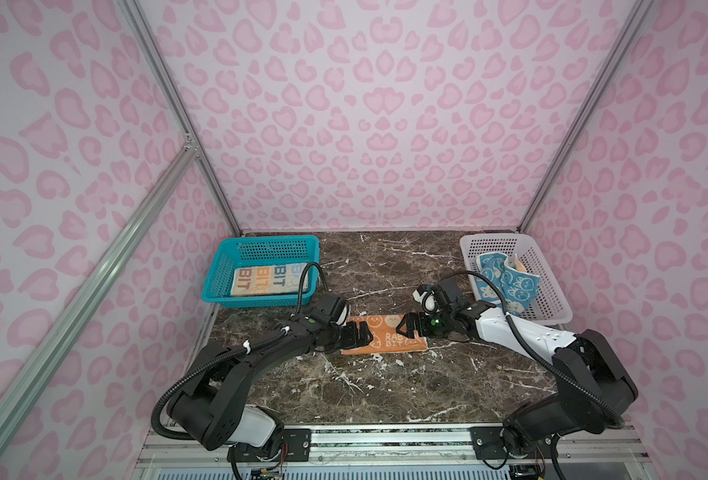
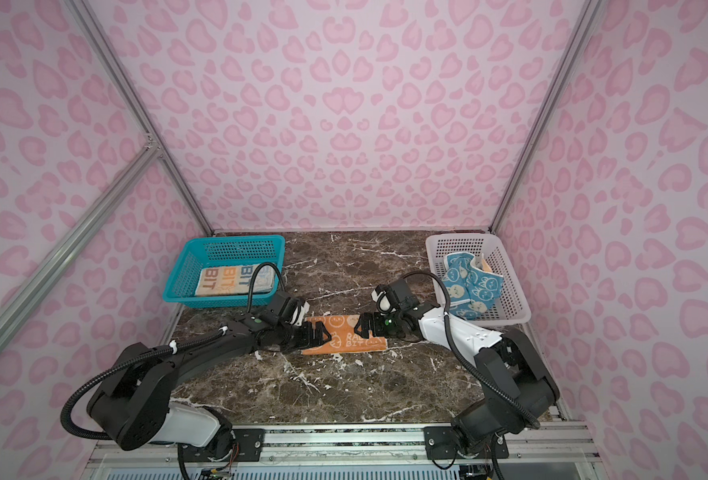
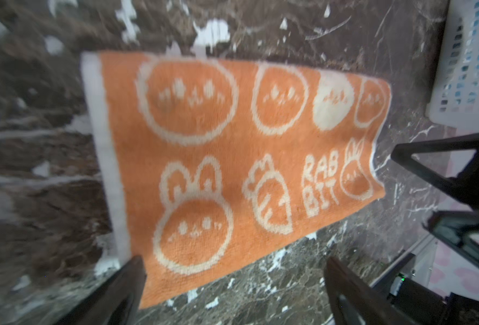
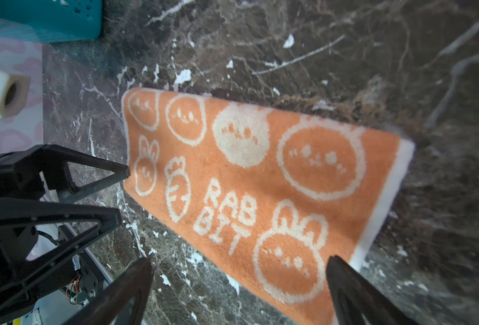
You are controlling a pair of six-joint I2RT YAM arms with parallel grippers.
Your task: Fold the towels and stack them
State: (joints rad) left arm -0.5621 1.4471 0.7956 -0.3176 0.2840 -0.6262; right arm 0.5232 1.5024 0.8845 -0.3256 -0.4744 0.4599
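We see the left claw (image 1: 365, 334) and right claw (image 1: 405, 326) both spread wide, gripping nothing, over the short ends of the folded orange towel (image 1: 387, 345), flat on the desk (image 1: 385, 395), long axis running nine to three o'clock.

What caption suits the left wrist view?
Open left gripper over orange towel, flat on the marble table; open right gripper opposite.

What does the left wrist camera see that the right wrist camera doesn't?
Only the left wrist view shows the white basket. Only the right wrist view shows a corner of the teal basket. Both show the orange towel with its white rabbits, lying on the marble table.
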